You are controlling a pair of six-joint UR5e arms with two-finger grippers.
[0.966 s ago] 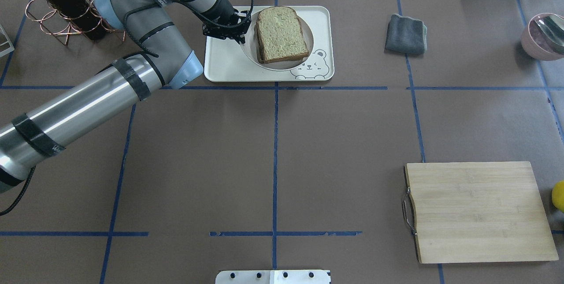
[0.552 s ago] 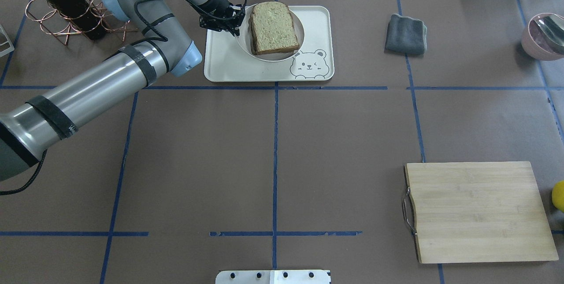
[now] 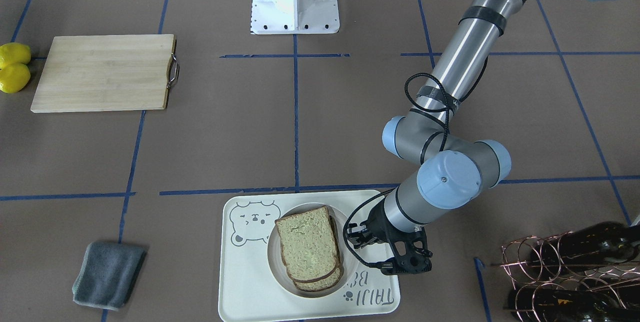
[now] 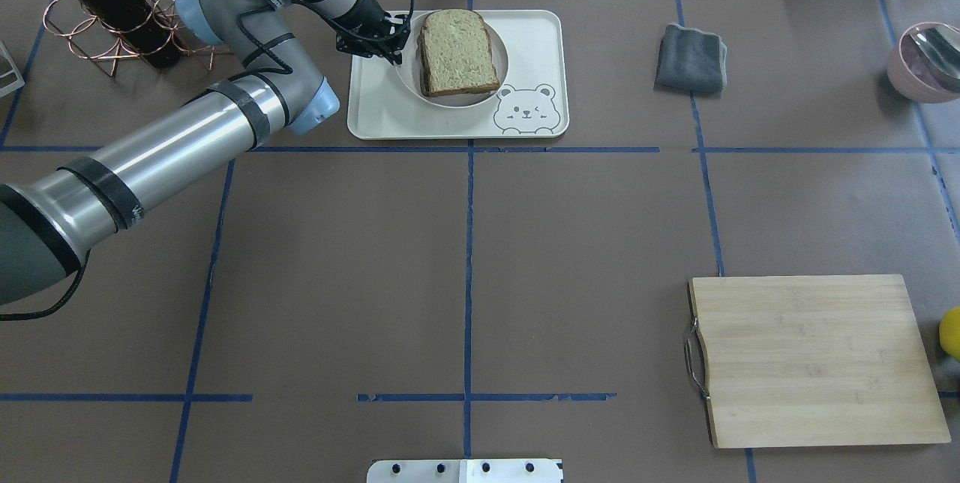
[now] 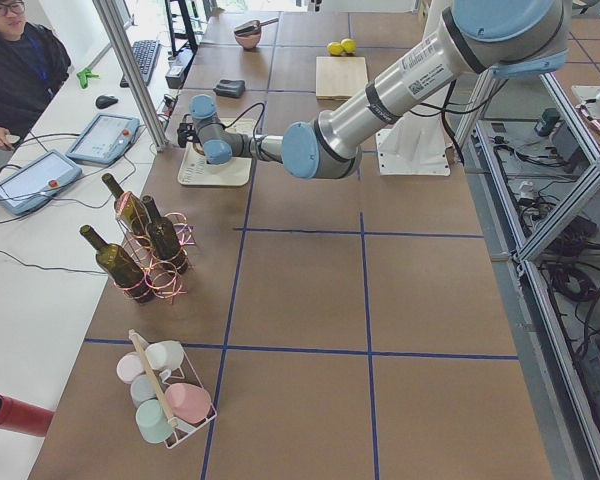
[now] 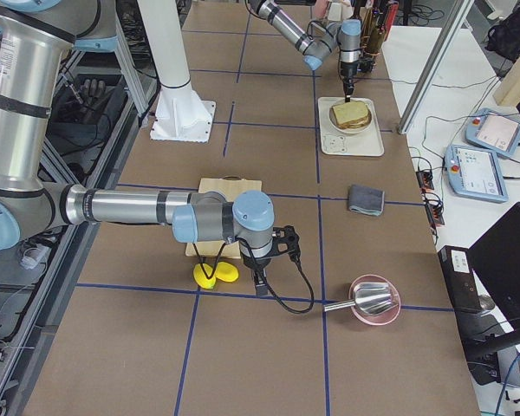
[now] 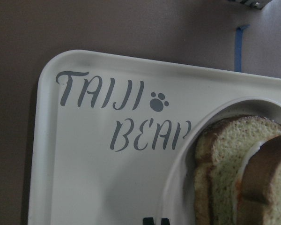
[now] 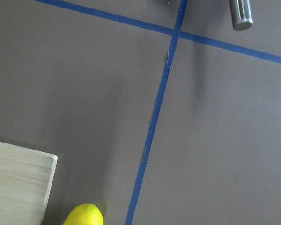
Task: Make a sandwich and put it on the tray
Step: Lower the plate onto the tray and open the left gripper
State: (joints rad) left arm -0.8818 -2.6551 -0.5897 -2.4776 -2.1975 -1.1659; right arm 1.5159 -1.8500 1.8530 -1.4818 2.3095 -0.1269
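The sandwich (image 4: 457,52), two tan bread slices with a white filling edge between them, lies in a small round white dish (image 4: 456,100). The dish rests on the cream bear tray (image 4: 382,112) at the table's far side. My left gripper (image 4: 394,54) is shut on the dish's left rim. The front-facing view shows the gripper (image 3: 353,242) beside the sandwich (image 3: 307,244) on the tray (image 3: 245,282). The left wrist view shows the sandwich (image 7: 234,168), the dish rim (image 7: 178,187) and the tray lettering (image 7: 75,164). My right gripper (image 6: 262,282) hangs by the lemons; I cannot tell its state.
A wooden cutting board (image 4: 814,359) lies at the near right with lemons (image 3: 14,67) beside it. A grey cloth (image 4: 690,57) lies right of the tray. A wine bottle rack (image 4: 112,10) stands far left. A pink bowl with a ladle (image 4: 926,59) sits far right.
My left gripper has moved the dish with the sandwich leftwards and down towards the tray; the bear drawing, partly covered before, now shows whole.
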